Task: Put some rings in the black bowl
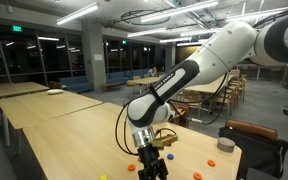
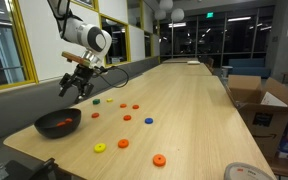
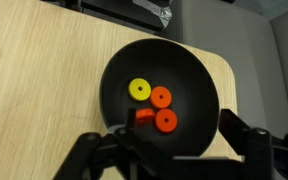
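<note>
The black bowl (image 3: 199, 90) fills the wrist view. A yellow ring (image 3: 139, 90) and two flat orange rings (image 3: 161, 97) lie in it. A third orange ring (image 3: 144, 116) sits tilted by my left finger. My gripper (image 3: 179, 128) hangs over the bowl, open, with its jaws wide apart and nothing between them. In an exterior view the gripper (image 2: 76, 86) is above and just behind the bowl (image 2: 59, 124) at the table's near corner. More rings lie loose on the table: orange ones (image 2: 127, 118), a blue one (image 2: 96, 100) and a yellow one (image 2: 100, 148).
A wooden table (image 2: 204, 110) stretches far back. A cardboard box (image 2: 267, 110) stands beside it. A grey disc (image 1: 225, 144) lies near the table edge, with loose orange rings (image 1: 210, 161) close by. The arm (image 1: 184, 80) reaches down from the upper right.
</note>
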`<state>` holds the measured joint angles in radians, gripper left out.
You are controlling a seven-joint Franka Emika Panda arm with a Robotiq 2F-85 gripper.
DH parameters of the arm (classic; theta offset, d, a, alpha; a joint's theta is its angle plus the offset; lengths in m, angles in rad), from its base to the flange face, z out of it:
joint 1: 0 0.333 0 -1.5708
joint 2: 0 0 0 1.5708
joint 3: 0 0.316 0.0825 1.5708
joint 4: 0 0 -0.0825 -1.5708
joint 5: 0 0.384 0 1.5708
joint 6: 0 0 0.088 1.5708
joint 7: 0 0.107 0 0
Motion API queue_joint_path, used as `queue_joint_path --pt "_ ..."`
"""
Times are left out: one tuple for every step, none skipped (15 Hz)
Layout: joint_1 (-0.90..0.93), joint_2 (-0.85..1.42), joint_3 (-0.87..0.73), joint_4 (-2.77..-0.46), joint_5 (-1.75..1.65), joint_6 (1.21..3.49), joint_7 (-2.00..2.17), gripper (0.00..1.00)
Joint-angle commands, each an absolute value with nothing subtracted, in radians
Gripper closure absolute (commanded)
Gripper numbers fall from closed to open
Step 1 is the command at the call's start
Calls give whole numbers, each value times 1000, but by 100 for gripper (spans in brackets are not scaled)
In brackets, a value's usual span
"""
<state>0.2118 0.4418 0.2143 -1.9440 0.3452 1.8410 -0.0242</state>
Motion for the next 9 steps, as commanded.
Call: queue_joint_path --pt "228 423 202 -1927 317 1841 56 0" --pt "238 388 187 -1945 279 1858 108 0" --pt "240 352 176 -1965 252 1873 146 0" --pt "239 314 168 -1980 222 1868 180 0" --pt "236 269 161 -1999 201 1867 214 0" --pt "235 216 156 -2026 179 1864 247 0" --pt "235 173 152 -2041 156 1865 283 0" --pt "234 119 149 -2073 136 1871 319 0" --pt "232 73 148 -2093 116 1875 357 0"
